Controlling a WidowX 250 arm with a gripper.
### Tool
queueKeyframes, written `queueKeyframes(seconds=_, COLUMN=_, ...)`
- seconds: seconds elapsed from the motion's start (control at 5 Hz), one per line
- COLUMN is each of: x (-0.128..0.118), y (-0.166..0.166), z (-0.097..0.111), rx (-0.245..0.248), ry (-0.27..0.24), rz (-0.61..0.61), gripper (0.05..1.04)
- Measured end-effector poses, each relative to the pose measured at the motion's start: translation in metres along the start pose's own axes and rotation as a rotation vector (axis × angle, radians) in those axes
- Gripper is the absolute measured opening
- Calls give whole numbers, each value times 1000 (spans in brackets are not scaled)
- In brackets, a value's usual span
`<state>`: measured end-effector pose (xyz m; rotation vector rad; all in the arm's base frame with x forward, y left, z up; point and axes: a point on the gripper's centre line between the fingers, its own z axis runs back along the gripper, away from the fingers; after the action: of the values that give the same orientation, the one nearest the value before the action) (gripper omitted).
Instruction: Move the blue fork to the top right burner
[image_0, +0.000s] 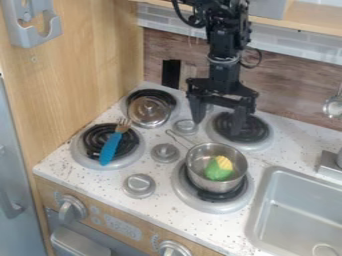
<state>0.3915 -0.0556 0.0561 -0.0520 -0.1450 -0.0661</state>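
Note:
The gripper (217, 117) hangs down over the back of the stove, its two fingers spread apart with nothing between them. Its right finger covers part of the top right burner (252, 131). The blue fork (111, 147) lies across the black coil of the front left burner (87, 152), with its blue handle toward the front and its metallic tines pointing back. The gripper is behind the fork and to its right, well apart from it.
A metal pot (215, 185) holding a green and yellow object (218, 170) stands on the front right burner. On the back left burner rests a round metallic lid (148, 111). The sink (294, 210) is at right; wooden wall (83, 60) at left.

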Motion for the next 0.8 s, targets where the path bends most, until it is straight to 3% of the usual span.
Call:
queueKeyframes(seconds=0.4, x=-22, y=17, z=-25, rx=19, ry=90, rz=67, gripper=1000)
queueKeyframes(seconds=0.8, x=-43, y=104, z=-6, rx=87, ry=44, rz=297, gripper=1000)
